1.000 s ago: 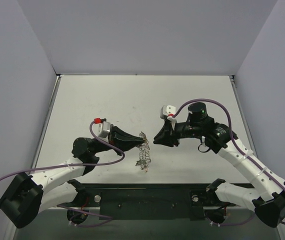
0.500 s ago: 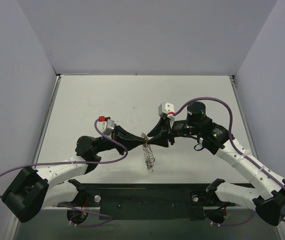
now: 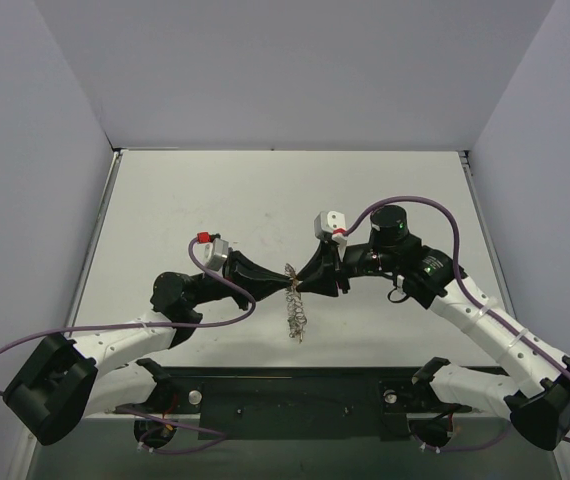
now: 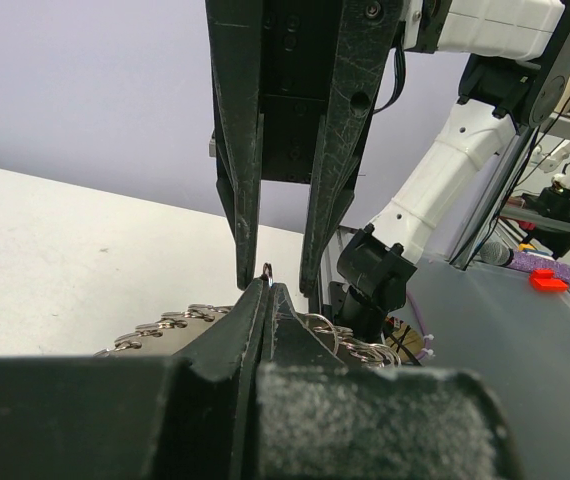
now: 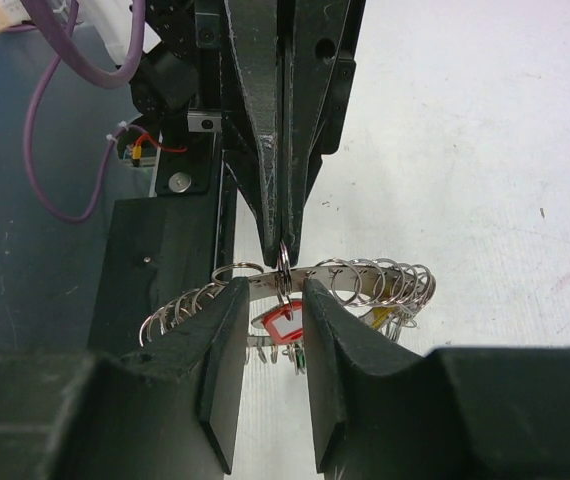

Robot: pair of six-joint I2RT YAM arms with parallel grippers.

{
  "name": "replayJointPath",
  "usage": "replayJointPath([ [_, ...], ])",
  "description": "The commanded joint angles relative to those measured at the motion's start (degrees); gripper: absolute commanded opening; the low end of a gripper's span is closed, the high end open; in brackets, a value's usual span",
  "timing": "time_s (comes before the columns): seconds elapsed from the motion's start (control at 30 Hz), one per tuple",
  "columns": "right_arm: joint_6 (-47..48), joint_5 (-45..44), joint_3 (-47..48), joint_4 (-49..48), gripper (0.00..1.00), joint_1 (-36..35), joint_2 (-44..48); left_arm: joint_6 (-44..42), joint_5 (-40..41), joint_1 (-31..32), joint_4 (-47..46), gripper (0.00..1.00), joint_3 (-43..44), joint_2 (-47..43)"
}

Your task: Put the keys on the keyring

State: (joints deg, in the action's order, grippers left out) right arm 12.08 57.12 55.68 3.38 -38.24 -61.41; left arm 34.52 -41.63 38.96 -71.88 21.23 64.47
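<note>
The keyring (image 3: 295, 305) is a silvery strip strung with many small wire rings; it hangs above the table between the two arms. My left gripper (image 3: 287, 288) is shut on one small ring at its top, and its pinched tips (image 5: 283, 245) show in the right wrist view. My right gripper (image 5: 275, 300) faces it, open, one finger (image 5: 227, 340) on each side of that ring and of a red key head (image 5: 280, 325) hanging below; I see no contact. Yellow (image 5: 385, 315) and green (image 5: 298, 355) key heads dangle from the keyring (image 5: 365, 275). The left wrist view shows the right gripper's fingers (image 4: 245, 200) straddling my left gripper's tips (image 4: 268, 287).
The white table (image 3: 215, 200) is enclosed by pale walls on three sides. A black base bar (image 3: 295, 395) runs along the near edge between the arm mounts. Purple cables (image 3: 415, 205) loop off both arms.
The right gripper has moved left up to the keyring and opened a little wider, its fingers now straddling the ring. The left gripper has shifted slightly right, still holding the keyring.
</note>
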Motion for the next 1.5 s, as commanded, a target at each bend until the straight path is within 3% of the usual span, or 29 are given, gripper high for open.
replayJointPath([
  [0.0,2.07,2.38,-0.92,-1.88,0.23,0.10,-0.12,0.54,0.76,0.24,-10.74,0.00,1.35,-1.19],
  [0.23,2.07,2.38,-1.01,-2.85,0.14,-0.26,-0.64,1.07,0.58,0.33,-11.62,0.00,1.71,-0.66],
  [0.43,1.02,2.55,-1.10,-5.48,0.01,-0.35,-0.91,1.25,0.76,0.85,-11.88,0.00,1.53,-0.22],
  [0.87,0.41,3.35,-0.75,-3.55,0.00,0.01,-0.03,1.07,2.43,1.03,-10.57,0.00,0.74,-0.83],
  [0.93,-0.56,1.95,-0.40,-2.07,0.00,0.44,0.23,0.98,2.52,0.94,-9.16,0.04,0.83,-1.18],
  [1.33,2.16,-5.09,0.31,6.73,0.00,0.80,0.85,-4.63,2.34,1.03,9.11,0.30,2.23,-7.68],
  [1.4,4.60,-6.23,1.44,9.70,0.00,0.80,0.76,-8.58,2.60,0.94,15.77,0.32,3.46,-9.87],
  [1.47,8.98,-7.80,3.19,14.53,0.00,0.71,0.50,-14.81,3.21,0.94,30.41,0.33,6.18,-11.81],
])
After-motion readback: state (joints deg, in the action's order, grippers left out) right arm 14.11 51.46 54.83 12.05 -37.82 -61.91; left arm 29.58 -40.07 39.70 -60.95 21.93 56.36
